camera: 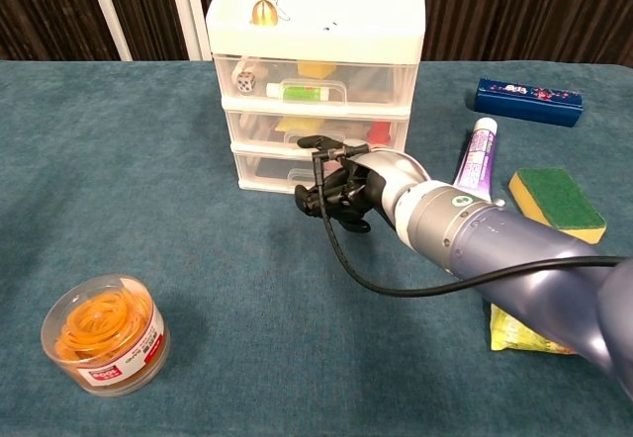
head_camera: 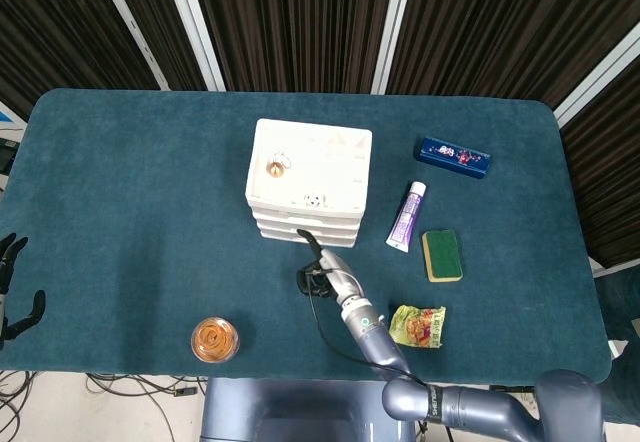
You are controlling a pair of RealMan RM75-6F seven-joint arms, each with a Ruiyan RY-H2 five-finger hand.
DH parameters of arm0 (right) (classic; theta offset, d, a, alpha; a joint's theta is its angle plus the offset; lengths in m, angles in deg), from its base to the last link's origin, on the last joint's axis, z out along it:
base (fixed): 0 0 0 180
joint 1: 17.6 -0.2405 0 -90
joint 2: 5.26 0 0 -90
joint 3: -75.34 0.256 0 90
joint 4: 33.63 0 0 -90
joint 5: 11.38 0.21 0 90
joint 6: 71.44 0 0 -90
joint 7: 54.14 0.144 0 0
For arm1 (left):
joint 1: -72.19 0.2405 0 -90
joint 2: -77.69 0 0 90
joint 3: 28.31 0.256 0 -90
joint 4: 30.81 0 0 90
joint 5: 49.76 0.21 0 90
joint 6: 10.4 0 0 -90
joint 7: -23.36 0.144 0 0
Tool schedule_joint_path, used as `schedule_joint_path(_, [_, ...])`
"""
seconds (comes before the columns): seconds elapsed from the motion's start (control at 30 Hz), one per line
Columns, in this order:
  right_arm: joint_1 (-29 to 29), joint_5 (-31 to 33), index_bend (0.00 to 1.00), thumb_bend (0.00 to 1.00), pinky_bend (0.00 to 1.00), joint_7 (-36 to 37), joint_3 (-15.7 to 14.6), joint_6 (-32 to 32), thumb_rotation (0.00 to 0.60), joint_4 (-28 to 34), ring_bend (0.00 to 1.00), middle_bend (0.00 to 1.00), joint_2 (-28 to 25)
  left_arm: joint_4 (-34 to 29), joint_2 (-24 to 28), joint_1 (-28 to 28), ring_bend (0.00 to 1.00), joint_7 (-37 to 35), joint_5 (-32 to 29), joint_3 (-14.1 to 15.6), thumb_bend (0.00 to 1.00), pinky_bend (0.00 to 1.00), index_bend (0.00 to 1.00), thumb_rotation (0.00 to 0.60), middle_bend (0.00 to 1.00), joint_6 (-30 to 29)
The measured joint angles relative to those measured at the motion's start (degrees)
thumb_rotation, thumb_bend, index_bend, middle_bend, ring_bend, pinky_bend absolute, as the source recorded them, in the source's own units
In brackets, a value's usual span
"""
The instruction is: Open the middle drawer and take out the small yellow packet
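Note:
The white three-drawer unit stands mid-table with all drawers closed. Through the clear front of the middle drawer I see the small yellow packet and a red item. My right hand hovers just in front of the unit. One finger is stretched out to the middle drawer's handle and the others are curled in, holding nothing. Whether the fingertip touches the handle is unclear. My left hand hangs off the table's left edge, fingers spread and empty.
A tub of rubber bands sits near left. To the right lie a purple tube, a green-yellow sponge, a blue box and a green snack packet. A small bell rests on top of the unit.

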Motion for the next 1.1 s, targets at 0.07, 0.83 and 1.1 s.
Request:
schedule_joint_path(0.07, [-0.2,0.6,0.00,0.64,0.94,-0.2,0.2,-0.4,0.600,-0.3,0.98,0.85,0.6,0.0,0.0,0.0,0.00,-0.1,0.0,0.0,0.46,0.00,0.04,0.600,0.02,-0.1])
schedule_joint_path(0.83, [-1.4,3.1,0.00,0.64,0.94,1.1,2.0,0.4,0.600,-1.8,0.98,0.86,2.8,0.0,0.1,0.1,0.00,0.0,-0.3,-0.1,0.46,0.00,0.04,0.600,0.02,0.0])
schedule_joint_path(1.1, [-1.8,3.5,0.00,0.64,0.94,1.6,2.5,1.1,0.600,-2.7,0.98,0.86,3.3,0.0,0.1,0.1,0.00,0.2,-0.3,-0.1,0.46,0.00,0.04,0.600,0.02,0.0])
